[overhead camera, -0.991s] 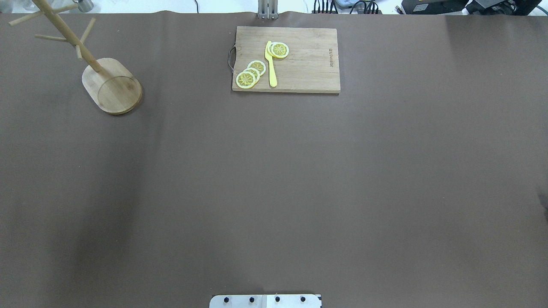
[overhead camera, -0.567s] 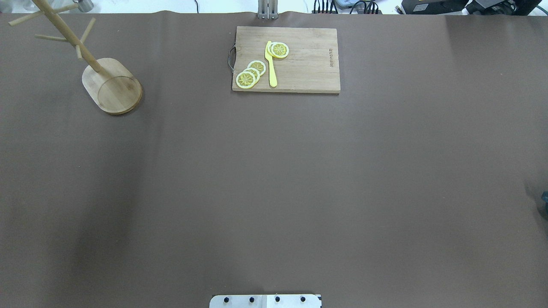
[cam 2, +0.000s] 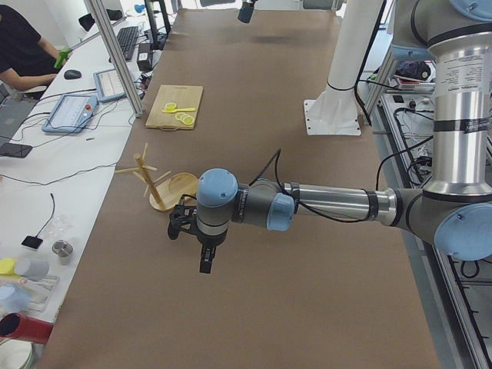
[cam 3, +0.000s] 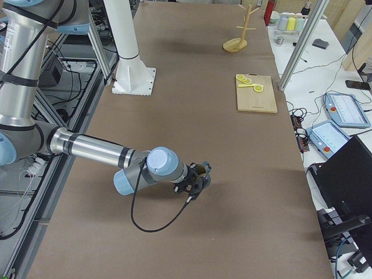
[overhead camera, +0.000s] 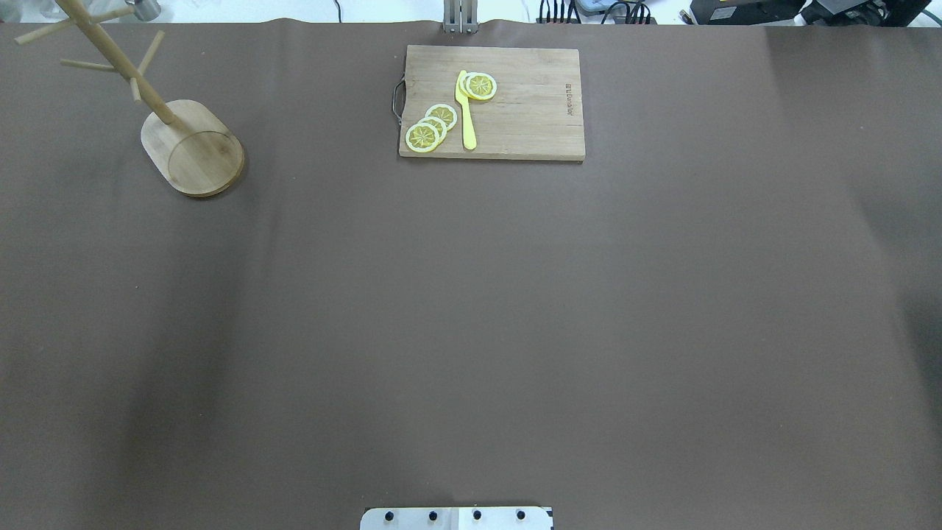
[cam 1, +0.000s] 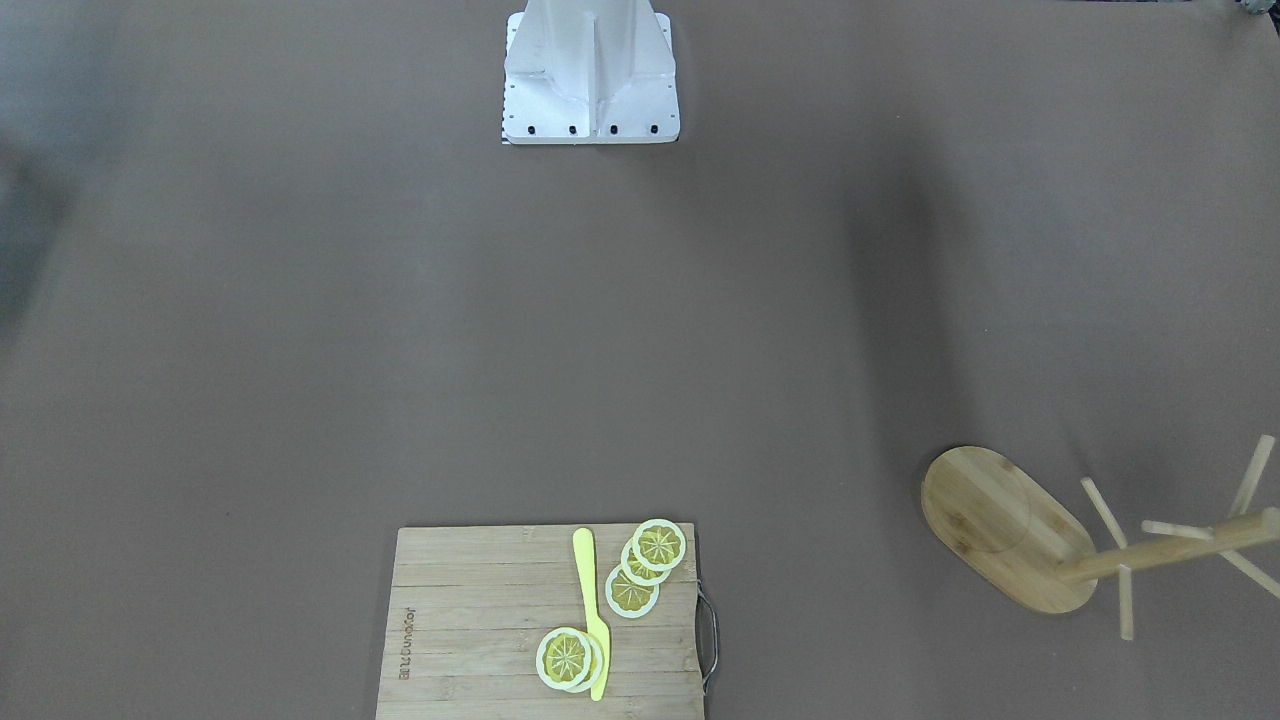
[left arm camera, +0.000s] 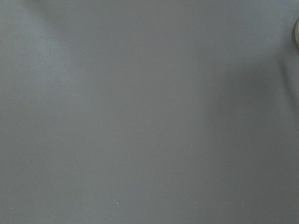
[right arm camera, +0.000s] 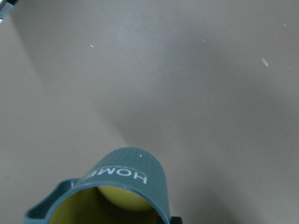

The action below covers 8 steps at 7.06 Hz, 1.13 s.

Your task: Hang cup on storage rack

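Note:
The cup [right arm camera: 127, 183], slate blue-grey with a yellow inside and "HOME" on its side, fills the bottom of the right wrist view, held off the table. My right gripper [cam 3: 197, 181] is shut on it, with only a dark finger edge showing beside the cup. It hangs low over the table's right end, outside the overhead view. The storage rack [overhead camera: 193, 149], a bamboo mug tree with bare pegs, stands at the far left, with its oval base [cam 1: 1000, 525] in the front view. My left gripper [cam 2: 206, 265] hangs near the rack [cam 2: 161, 188]; I cannot tell whether it is open.
A wooden cutting board [overhead camera: 515, 103] with lemon slices [overhead camera: 430, 126] and a yellow knife [overhead camera: 466, 118] lies at the far middle. The robot's white pedestal [cam 1: 590, 80] stands at the near edge. A person [cam 2: 19, 46] sits at a side desk.
A dark and bluish shape at the overhead view's right edge has slipped out of sight. The shadow there has spread. Rack and board have not moved.

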Motion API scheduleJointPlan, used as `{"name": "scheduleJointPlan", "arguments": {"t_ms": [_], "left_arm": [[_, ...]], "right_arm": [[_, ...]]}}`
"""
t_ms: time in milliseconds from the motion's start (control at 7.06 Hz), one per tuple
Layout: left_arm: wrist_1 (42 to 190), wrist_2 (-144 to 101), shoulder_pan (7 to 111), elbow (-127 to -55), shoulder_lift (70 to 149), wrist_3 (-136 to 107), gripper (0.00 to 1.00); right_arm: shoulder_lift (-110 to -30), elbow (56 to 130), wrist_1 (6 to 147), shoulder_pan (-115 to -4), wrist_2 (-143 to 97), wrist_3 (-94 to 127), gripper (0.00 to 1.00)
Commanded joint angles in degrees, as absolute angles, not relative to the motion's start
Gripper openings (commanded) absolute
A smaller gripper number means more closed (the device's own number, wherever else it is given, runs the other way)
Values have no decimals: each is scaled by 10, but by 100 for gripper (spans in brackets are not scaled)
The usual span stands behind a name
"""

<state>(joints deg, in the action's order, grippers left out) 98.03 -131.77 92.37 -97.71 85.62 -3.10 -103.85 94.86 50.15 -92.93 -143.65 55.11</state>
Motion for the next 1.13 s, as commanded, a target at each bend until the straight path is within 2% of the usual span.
{"name": "scheduleJointPlan", "arguments": {"t_ms": [0, 283, 567, 991], "left_arm": [[980, -1318, 924, -962, 863, -32, 99], [981, -1319, 923, -962, 865, -32, 99], [981, -1319, 923, -959, 871, -31, 99], [983, -1319, 924, -957, 868, -29, 99]], "right_arm": [[-937, 947, 545, -937, -1437, 458, 0], [-841, 954, 611, -857, -1435, 340, 0], [-786, 1002, 623, -713, -1391, 337, 0], [-589, 1063, 939, -535, -1270, 328, 0]]}}
